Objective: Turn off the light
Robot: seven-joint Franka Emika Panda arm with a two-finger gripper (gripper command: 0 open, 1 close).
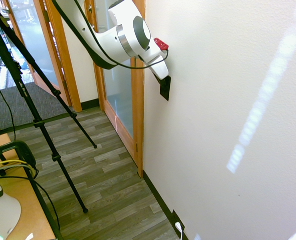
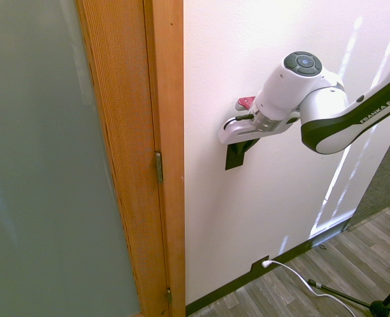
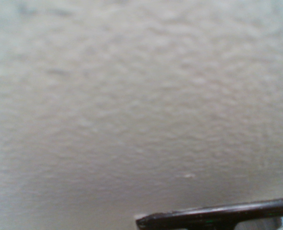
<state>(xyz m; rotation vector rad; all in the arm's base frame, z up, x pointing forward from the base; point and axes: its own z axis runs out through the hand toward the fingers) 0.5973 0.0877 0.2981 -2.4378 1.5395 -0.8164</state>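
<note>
Though the tool (image 2: pixel 243 146) is at the switch (image 2: pixel 234 159), partly covering its upper part, the pictures don't settle how far open it is, nor whether it touches the plate. Nothing can be seen carried in it. The switch, the task's thing, is a black upright plate on the wall (image 1: pixel 223 110), beside the door frame (image 1: pixel 138 100).

The step in hand looks to be working the switch. I'd line the tip up with the moving part and press with a small, square stroke, then ease straight back from the plate. Too much push could jam the tip against the plate or scuff the wall around it; too little, or a slip off the edge, would leave the light on. Which way the switch must go can't be told here, so check the room light after the stroke.

Above the switch, on the arm (image 1: pixel 126 42), sits a red part (image 1: pixel 161 44). Far below the switch, low on the wall, is the outlet (image 2: pixel 259 266) with a white plug (image 2: pixel 267 263); that one should be left alone. The bench (image 1: pixel 37 215) is well apart from the switch.

On the arm "FRANKA EMIK" can be read, cut off at the picture's edge. No writing is legible on the switch.
</note>
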